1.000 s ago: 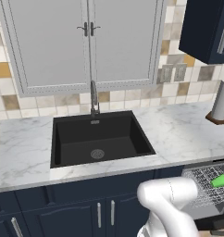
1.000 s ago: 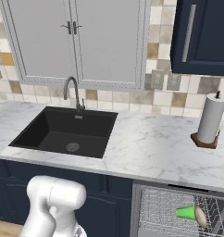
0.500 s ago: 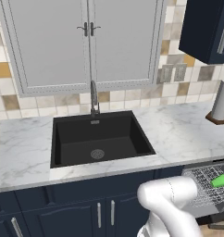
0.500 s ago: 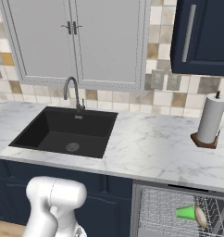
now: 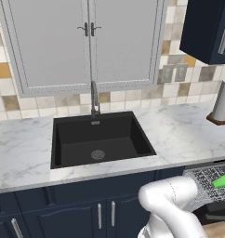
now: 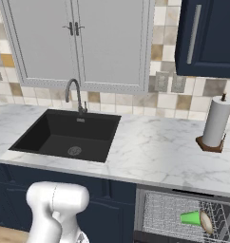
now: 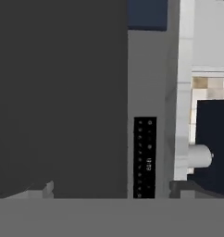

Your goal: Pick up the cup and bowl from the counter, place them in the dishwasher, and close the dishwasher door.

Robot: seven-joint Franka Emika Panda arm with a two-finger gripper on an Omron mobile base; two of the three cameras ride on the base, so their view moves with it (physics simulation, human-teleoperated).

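Note:
The dishwasher [image 6: 183,216] stands open under the counter [image 6: 150,152], and its wire rack [image 5: 205,179] is in sight. In the rack the green cup [image 6: 190,218] lies on its side, also seen as the cup [image 5: 221,181]. The cream bowl [image 6: 206,222] stands on edge right beside it. In the hand view, the flat dark dishwasher door [image 7: 58,92] is very close, with a black control strip [image 7: 145,157] along one edge. My gripper [image 7: 109,190] faces this panel, open, with nothing between its fingers. The arm [image 5: 175,204] bends down low in front of the cabinets.
A black sink [image 5: 100,139] with a faucet [image 5: 94,97] is set in the counter. A paper-towel roll [image 6: 215,124] stands at the right. Navy cabinets with silver handles [image 5: 105,214] lie left of the dishwasher. A navy wall cabinet [image 6: 207,38] hangs at the upper right.

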